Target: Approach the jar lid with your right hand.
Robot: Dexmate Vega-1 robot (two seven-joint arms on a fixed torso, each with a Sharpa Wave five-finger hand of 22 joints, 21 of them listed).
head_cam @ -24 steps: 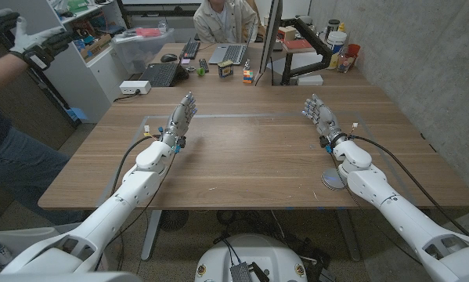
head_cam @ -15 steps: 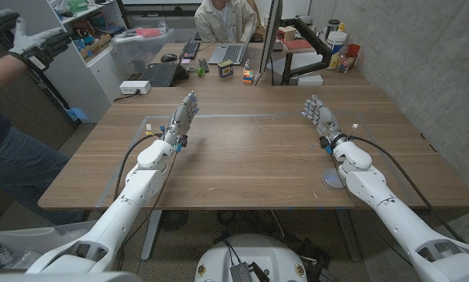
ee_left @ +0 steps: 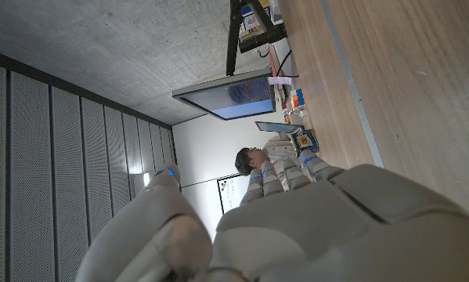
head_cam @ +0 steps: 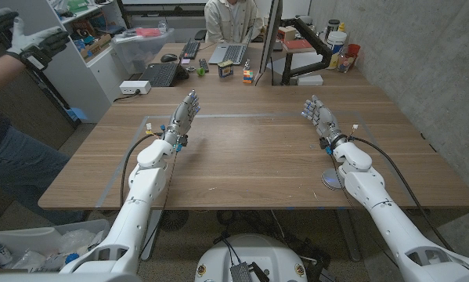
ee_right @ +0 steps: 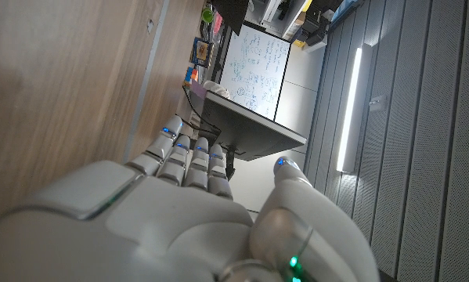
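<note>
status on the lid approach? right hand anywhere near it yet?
Done: nothing visible yet. In hand: the right hand is open over the table, fingers pointing away from the robot, holding nothing. The lid lies by the near edge, beside the right forearm and behind the hand. The left hand is open and idle. Left: bring the right hand back to the lid.

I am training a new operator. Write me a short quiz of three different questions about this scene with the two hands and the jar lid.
1. True or false: the right hand already holds the jar lid.
2. Multiple choice: the jar lid lies A) beside the left hand; B) at the table's near edge, next to the right forearm; C) at the table's far edge, by the monitor.
3. Fill in: both hands hold ____.

Key: 1 false; 2 B; 3 nothing.
</note>
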